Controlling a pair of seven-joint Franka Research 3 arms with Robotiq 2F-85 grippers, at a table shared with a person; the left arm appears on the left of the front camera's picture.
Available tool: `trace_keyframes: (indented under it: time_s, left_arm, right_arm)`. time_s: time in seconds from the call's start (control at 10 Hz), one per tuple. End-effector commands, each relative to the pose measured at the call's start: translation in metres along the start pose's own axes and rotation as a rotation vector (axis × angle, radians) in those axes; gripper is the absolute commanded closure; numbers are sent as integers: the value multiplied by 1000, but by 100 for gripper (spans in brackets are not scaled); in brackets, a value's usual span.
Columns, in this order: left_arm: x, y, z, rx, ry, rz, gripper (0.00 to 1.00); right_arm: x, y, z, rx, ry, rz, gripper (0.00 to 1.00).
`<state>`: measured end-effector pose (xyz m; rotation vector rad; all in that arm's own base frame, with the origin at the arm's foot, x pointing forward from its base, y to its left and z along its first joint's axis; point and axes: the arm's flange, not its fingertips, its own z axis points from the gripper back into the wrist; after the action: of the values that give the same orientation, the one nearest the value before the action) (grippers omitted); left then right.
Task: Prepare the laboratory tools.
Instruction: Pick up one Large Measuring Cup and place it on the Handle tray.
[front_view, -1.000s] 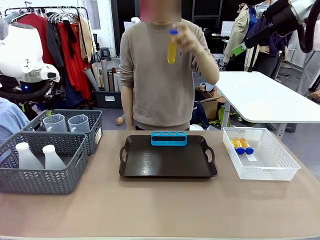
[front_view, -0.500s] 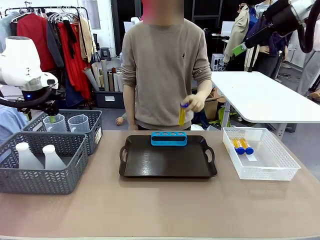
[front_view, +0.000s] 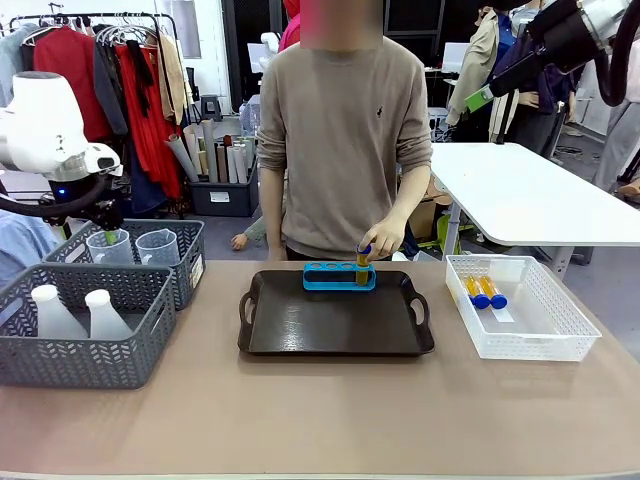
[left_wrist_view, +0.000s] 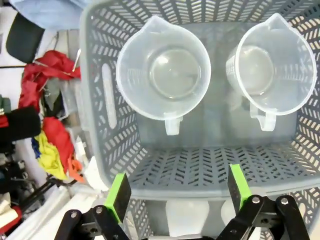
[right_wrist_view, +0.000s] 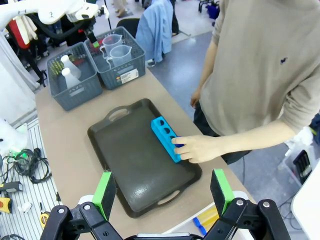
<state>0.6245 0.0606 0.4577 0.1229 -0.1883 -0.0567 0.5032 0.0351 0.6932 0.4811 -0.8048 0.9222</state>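
Beakers: two, clear thin plastic, light, slick, walls likely flex (take by the rim or handle). Upright in grey basket left of tray. Left gripper above them, spread, empty. Tube in person's hand at rack on tray, smooth, capped.

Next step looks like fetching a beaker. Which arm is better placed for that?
Left. The left gripper is open and hangs directly above the grey basket, pointing down at the two beakers. The right gripper, also open, is high up beyond the tray, far from them.
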Motion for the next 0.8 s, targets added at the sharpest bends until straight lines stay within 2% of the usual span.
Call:
trace_keyframes:
  time_s: [0.0, 0.7]
  left_arm:
    - [11, 10, -22, -47, -11, -43, 0]
    - [20, 28, -76, -60, -11, -30, 0]
  right_arm:
    - [1, 2, 0, 1, -8, 2, 0]
    - [1, 2, 0, 1, -8, 2, 0]
